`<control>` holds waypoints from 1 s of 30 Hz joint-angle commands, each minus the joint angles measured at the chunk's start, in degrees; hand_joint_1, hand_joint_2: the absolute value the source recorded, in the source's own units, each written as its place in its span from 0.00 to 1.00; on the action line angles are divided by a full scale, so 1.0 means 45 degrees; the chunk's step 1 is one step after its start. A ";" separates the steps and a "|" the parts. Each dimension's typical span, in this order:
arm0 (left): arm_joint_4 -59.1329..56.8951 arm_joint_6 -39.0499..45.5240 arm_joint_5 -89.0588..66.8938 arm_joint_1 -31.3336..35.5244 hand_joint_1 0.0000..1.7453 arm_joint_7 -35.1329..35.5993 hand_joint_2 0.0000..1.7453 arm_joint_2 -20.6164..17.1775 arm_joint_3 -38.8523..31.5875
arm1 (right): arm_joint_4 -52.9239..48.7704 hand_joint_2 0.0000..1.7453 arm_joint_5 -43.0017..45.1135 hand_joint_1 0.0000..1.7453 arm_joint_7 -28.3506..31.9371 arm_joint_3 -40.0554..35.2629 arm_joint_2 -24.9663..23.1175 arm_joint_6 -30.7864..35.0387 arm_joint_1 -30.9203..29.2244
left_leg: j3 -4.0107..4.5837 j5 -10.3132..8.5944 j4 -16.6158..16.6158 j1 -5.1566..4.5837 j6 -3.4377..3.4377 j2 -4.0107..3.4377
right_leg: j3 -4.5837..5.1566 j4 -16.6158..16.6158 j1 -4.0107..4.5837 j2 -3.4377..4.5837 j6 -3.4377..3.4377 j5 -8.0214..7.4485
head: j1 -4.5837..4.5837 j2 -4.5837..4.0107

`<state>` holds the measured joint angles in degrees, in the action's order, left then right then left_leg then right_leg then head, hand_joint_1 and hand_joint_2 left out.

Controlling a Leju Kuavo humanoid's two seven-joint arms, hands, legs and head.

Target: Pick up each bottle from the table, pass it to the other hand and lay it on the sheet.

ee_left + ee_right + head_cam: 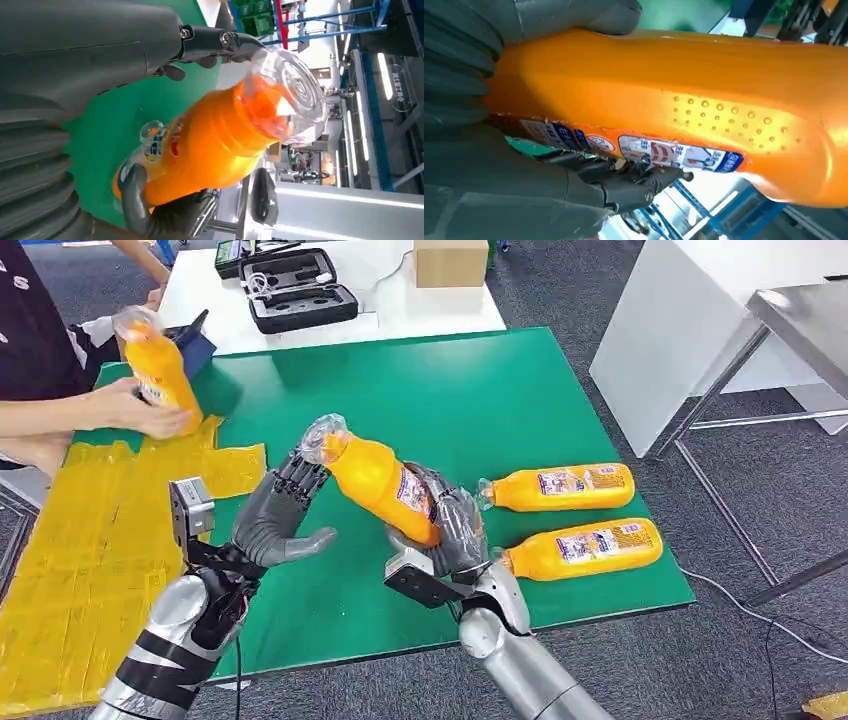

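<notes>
My right hand (448, 532) grips an orange bottle (375, 478) by its lower body and holds it tilted above the green table (470, 390), its clear cap toward my left. My left hand (277, 515) is spread open beside the cap end, its fingertips (300, 472) close to the cap. The left wrist view shows that bottle (215, 140) cap-on, with my left hand's fingers (215, 40) beside its cap. The same bottle (684, 100) lies in my right hand's fingers (624, 185) in the right wrist view. Two more orange bottles (560, 487) (585, 548) lie on the table at right. The yellow sheet (90, 540) lies at left.
A person at the far left holds another orange bottle (165, 370) upright over the sheet's far end. Black cases (300, 290) and a cardboard box (450, 260) sit on a white table behind. A metal table (800, 320) stands at right.
</notes>
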<state>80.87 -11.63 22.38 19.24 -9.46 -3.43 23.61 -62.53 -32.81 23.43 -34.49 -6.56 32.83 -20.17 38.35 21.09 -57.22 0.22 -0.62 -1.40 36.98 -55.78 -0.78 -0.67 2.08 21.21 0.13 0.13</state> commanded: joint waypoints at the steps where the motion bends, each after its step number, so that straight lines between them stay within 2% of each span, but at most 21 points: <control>1: -0.1041 -0.0152 0.0264 0.0671 0.00 0.0084 1.00 -0.0223 0.0617 | 0.2574 1.00 -0.2102 1.00 -0.0216 -0.2403 -0.0461 0.1057 -0.0953 | -0.0130 0.0059 -0.0006 0.0018 0.0017 0.0012 | -0.0123 -0.0003 0.0011 0.0029 -0.0030 0.0051 | 0.0000 0.0000; 3: -0.1243 -0.0176 0.0301 0.0728 0.00 0.0114 1.00 -0.0210 0.0655 | 0.2609 1.00 -0.2115 1.00 -0.0188 -0.2686 -0.0545 0.1104 -0.0967 | -0.0130 0.0063 -0.0012 0.0018 0.0019 0.0023 | -0.0125 -0.0013 0.0011 0.0017 -0.0033 0.0060 | 0.0000 0.0000; 5: -0.1471 -0.0163 0.0332 0.0785 0.00 0.0126 1.00 -0.0195 0.0706 | 0.2414 1.00 -0.1922 1.00 -0.0190 -0.3084 -0.0528 0.1372 -0.1008 | -0.0051 0.0018 0.0004 0.0010 0.0009 0.0017 | -0.0045 0.0005 0.0007 0.0002 -0.0017 0.0019 | 0.0005 0.0000; 7: -0.1691 -0.0123 0.0324 0.0836 0.00 0.0136 1.00 -0.0163 0.0744 | 0.2065 1.00 -0.1815 1.00 -0.0178 -0.3314 -0.0492 0.1496 -0.1014 | -0.0117 0.0053 -0.0013 0.0020 0.0015 0.0041 | -0.0114 -0.0011 0.0012 -0.0004 -0.0033 0.0058 | 0.0005 0.0000; 9: -0.1761 -0.0119 0.0316 0.0850 0.00 0.0136 1.00 -0.0153 0.0762 | 0.1974 1.00 -0.1810 1.00 -0.0223 -0.3355 -0.0490 0.1479 -0.1015 | -0.0038 0.0014 0.0002 0.0006 0.0006 0.0014 | -0.0032 0.0002 0.0001 0.0002 -0.0015 0.0018 | 0.0005 0.0000; 14: -0.2011 0.0000 0.0309 0.0936 0.00 0.0128 1.00 -0.0032 0.0713 | 0.1566 1.00 -0.1840 1.00 -0.0274 -0.3666 -0.0417 0.1593 -0.1051 | -0.0097 0.0048 -0.0016 0.0016 0.0013 0.0042 | -0.0099 -0.0014 0.0008 -0.0008 -0.0026 0.0054 | -0.0005 0.0000; 15: -0.2033 0.0090 0.0324 0.0927 0.00 0.0082 1.00 0.0020 0.0647 | 0.1525 1.00 -0.1903 1.00 -0.0324 -0.3677 -0.0416 0.1593 -0.1048 | -0.0056 0.0024 -0.0004 0.0010 0.0010 0.0028 | -0.0057 -0.0004 0.0004 -0.0005 -0.0018 0.0029 | 0.0000 0.0000; 16: -0.2034 0.0435 0.0213 0.0907 0.63 -0.0047 1.00 0.0133 0.0520 | 0.1516 1.00 -0.1993 1.00 -0.0433 -0.3688 -0.0429 0.1593 -0.1024 | -0.0070 0.0033 -0.0008 0.0011 0.0011 0.0030 | -0.0071 -0.0008 0.0004 -0.0004 -0.0020 0.0037 | -0.0005 0.0000; 17: -0.1968 0.0702 0.0227 0.0853 1.00 -0.0148 1.00 0.0235 0.0350 | 0.1571 1.00 -0.2010 1.00 -0.0517 -0.3698 -0.0433 0.1593 -0.1023 | -0.0102 0.0052 -0.0016 0.0015 0.0016 0.0036 | -0.0102 -0.0017 0.0006 0.0000 -0.0028 0.0056 | 0.0000 0.0000; 18: -0.1925 0.0797 0.0226 0.0830 1.00 -0.0175 1.00 0.0265 0.0295 | 0.1607 1.00 -0.1995 1.00 -0.0543 -0.3681 -0.0441 0.1593 -0.1010 | -0.0064 0.0030 -0.0005 0.0013 0.0012 0.0028 | -0.0066 -0.0004 0.0006 -0.0004 -0.0020 0.0034 | 0.0000 0.0000; 19: -0.1872 0.0896 0.0224 0.0807 1.00 -0.0201 1.00 0.0286 0.0231 | 0.1653 1.00 -0.1954 1.00 -0.0545 -0.3663 -0.0449 0.1593 -0.1001 | -0.0117 0.0060 -0.0016 0.0014 0.0017 0.0039 | -0.0116 -0.0019 0.0005 0.0000 -0.0030 0.0064 | 0.0000 0.0000; 20: -0.1785 0.0898 0.0226 0.0781 1.00 -0.0200 1.00 0.0264 0.0213 | 0.1668 1.00 -0.1929 1.00 -0.0515 -0.3631 -0.0435 0.1593 -0.0993 | -0.0054 0.0024 -0.0003 0.0010 0.0009 0.0024 | -0.0055 -0.0001 0.0005 -0.0002 -0.0016 0.0026 | 0.0000 0.0000; 23: -0.1785 0.0898 0.0226 0.0781 1.00 -0.0200 1.00 0.0264 0.0213 | 0.1668 1.00 -0.1929 1.00 -0.0515 -0.3631 -0.0435 0.1593 -0.0993 | -0.0101 0.0055 -0.0017 0.0016 0.0014 0.0037 | -0.0102 -0.0016 0.0008 -0.0002 -0.0025 0.0057 | 0.0000 0.0000; 26: -0.1785 0.0898 0.0226 0.0781 1.00 -0.0200 1.00 0.0264 0.0213 | 0.1668 1.00 -0.1929 1.00 -0.0515 -0.3631 -0.0435 0.1593 -0.0993 | -0.0031 0.0011 0.0004 0.0007 0.0007 0.0016 | -0.0031 0.0005 0.0004 -0.0001 -0.0011 0.0013 | 0.0000 0.0000; 27: -0.1785 0.0898 0.0226 0.0781 1.00 -0.0200 1.00 0.0264 0.0213 | 0.1668 1.00 -0.1929 1.00 -0.0515 -0.3631 -0.0435 0.1593 -0.0993 | -0.0080 0.0039 -0.0009 0.0013 0.0011 0.0030 | -0.0081 -0.0008 0.0006 -0.0002 -0.0021 0.0042 | 0.0000 0.0000; 30: -0.1733 0.1064 0.0257 0.0729 1.00 -0.0240 1.00 0.0302 0.0090 | 0.1704 1.00 -0.1713 1.00 -0.0457 -0.3550 -0.0468 0.1593 -0.0996 | -0.0072 0.0033 -0.0006 0.0011 0.0010 0.0031 | -0.0073 -0.0005 0.0004 -0.0004 -0.0019 0.0037 | 0.0000 0.0000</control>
<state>77.05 -8.33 23.74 20.34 -10.95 -3.30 24.15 -56.70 -40.89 20.22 -46.01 -8.90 40.26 -22.52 38.36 21.09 -57.22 0.22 -0.62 -1.40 36.99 -55.77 -0.79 -0.67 2.07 21.22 0.13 0.13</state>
